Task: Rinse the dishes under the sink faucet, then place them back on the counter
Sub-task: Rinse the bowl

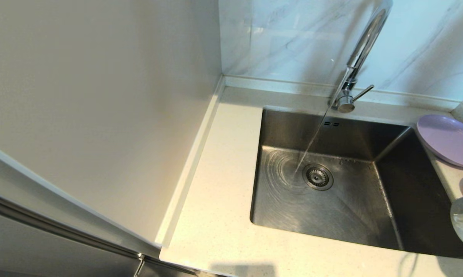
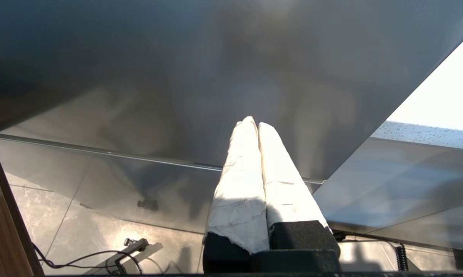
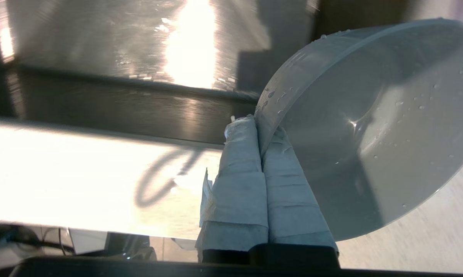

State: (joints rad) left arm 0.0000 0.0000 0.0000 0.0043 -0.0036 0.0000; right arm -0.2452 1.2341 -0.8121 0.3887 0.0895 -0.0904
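While tap (image 1: 364, 42) runs into sink (image 1: 331, 200), right gripper (image 3: 260, 125) pinches wet bowl (image 3: 370, 127) rim at sink's right edge; plate (image 1: 447, 140) on counter (image 1: 216, 215); bowl unplaced. Left gripper (image 2: 254, 125) closed, empty, parked.

Plate (image 1: 447, 140) on counter (image 1: 220, 215) right of sink (image 1: 285, 192).

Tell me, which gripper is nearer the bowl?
Right. The right gripper is shut on the wet bowl's rim by the sink; the left gripper is parked down by a cabinet front.
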